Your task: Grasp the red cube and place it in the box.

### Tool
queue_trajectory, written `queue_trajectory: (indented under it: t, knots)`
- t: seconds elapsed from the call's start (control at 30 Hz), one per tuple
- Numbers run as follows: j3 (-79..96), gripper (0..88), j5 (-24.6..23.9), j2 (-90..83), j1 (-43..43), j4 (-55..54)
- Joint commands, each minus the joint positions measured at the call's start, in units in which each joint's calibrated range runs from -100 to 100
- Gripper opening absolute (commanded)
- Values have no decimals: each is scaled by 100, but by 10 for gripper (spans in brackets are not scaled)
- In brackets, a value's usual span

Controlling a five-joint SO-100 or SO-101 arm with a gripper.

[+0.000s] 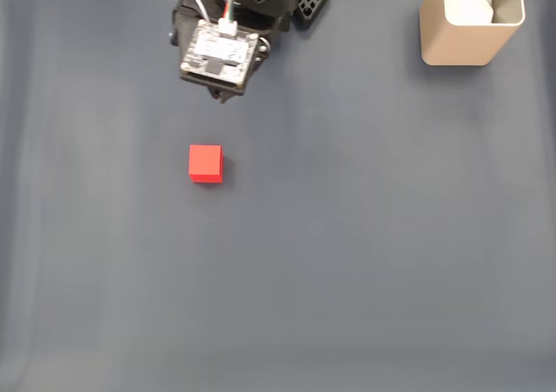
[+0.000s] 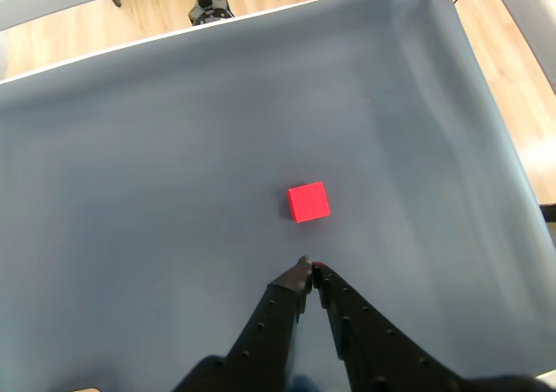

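Near the middle of the dark bench (image 1: 365, 262), somewhat toward its left edge in the fixed view, sits the red cube (image 1: 206, 163), flat and apart from everything else. Your end effector (image 2: 308, 266) hangs above the cloth just short of it in the wrist view, fingertips pressed together and holding nothing. The cube (image 2: 308, 202) lies slightly ahead of the tips, almost on their line. The box (image 1: 472, 20) stands at the bench's top right corner in the fixed view, well apart from the cube. You are probably at the approach, so spread the fingers wide before you descend; closed tips would likely push the cube away. Square the jaws to two opposite faces, bring them down so the cube sits between them, then close gently and lift straight up.
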Motion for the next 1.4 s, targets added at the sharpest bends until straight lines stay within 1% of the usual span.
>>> queue_trajectory:
  t: [0.0,0.37,0.73,0.9,1.0,1.07,1.37]
  knots:
    - [-352,8,151,145,259,-62]
    - [-361,32,410,362,607,-193]
    - [-215,148,654,448,614,-538]
    - [-24,219,625,466,614,-817]
    - [49,237,654,466,643,-915]
    - [86,269,611,457,671,-1014]
    - [386,294,576,379,721,-1383]
